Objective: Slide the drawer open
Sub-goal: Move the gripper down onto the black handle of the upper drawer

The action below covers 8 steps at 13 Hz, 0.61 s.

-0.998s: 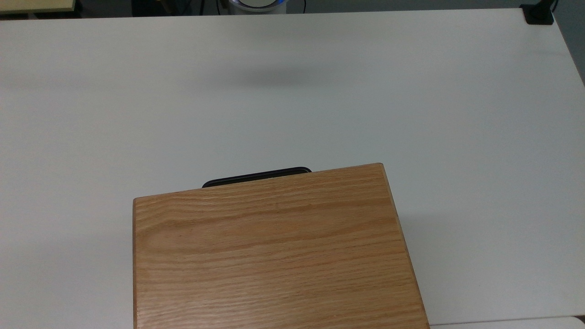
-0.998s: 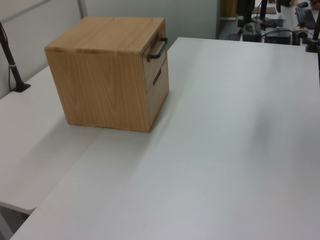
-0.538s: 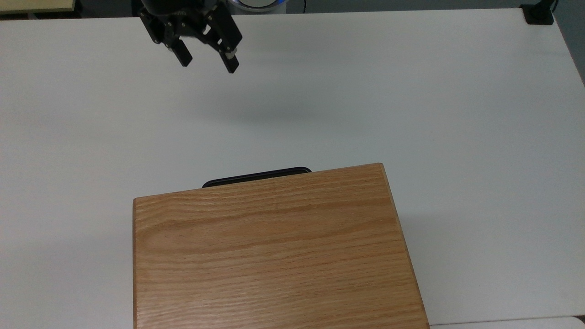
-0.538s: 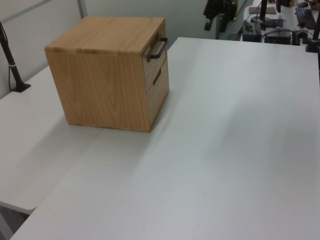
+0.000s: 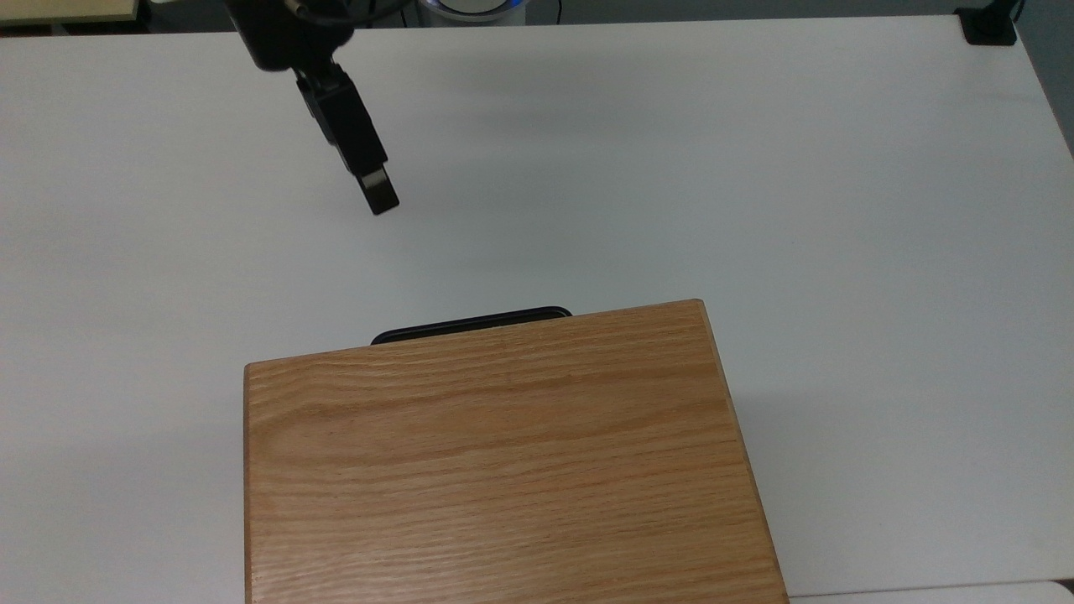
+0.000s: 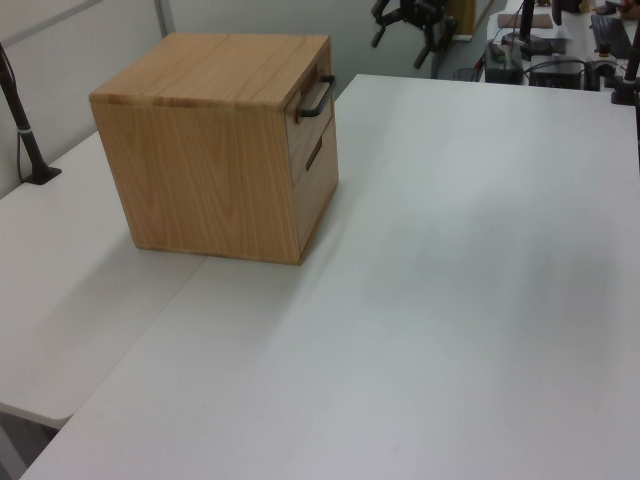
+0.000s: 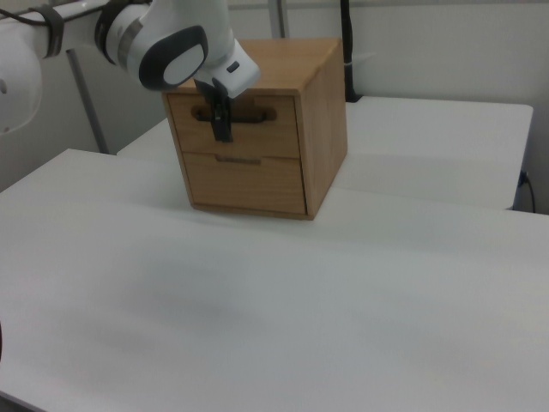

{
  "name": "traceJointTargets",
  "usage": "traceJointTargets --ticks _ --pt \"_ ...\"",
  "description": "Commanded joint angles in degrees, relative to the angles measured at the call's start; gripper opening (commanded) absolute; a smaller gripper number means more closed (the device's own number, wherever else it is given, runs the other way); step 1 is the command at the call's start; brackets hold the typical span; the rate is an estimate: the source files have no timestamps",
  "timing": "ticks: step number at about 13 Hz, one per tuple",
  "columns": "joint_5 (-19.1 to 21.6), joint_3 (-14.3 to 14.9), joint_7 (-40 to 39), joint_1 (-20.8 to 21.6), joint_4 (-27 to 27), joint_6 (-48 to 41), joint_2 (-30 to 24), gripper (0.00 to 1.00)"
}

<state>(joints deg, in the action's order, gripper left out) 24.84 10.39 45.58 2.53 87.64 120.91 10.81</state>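
**Inspector:** Status: approach step. Drawer (image 7: 234, 114) shut, flush at the top front of the box (image 6: 215, 150) on the surface (image 5: 755, 168). Gripper (image 6: 403, 32) in the air, well apart from the handle (image 6: 315, 97), fingers spread, holding nothing.

**Supervisor:** Next?

**Inspector:** Judged: align with the bar, close, pull outward. In the top view the drawer front is hidden; in the right view the arm covers part of the handle.

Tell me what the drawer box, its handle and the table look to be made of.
Box: oak-look wood or veneer, visible grain, matte.
Handle: thin black bar, probably painted metal; cannot confirm.
Table: smooth white surface, likely laminate, faint sheen.
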Motion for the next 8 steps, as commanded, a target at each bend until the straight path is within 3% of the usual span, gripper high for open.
traceJointTargets --ticks 1,5,8 --pt "1.1 0.2 8.2 4.0 3.9 11.9 0.7 0.95" --pt "0.8 0.2 10.2 8.5 3.4 21.8 5.4 0.88" --pt "0.5 0.2 11.3 10.2 3.2 27.0 7.3 0.69"
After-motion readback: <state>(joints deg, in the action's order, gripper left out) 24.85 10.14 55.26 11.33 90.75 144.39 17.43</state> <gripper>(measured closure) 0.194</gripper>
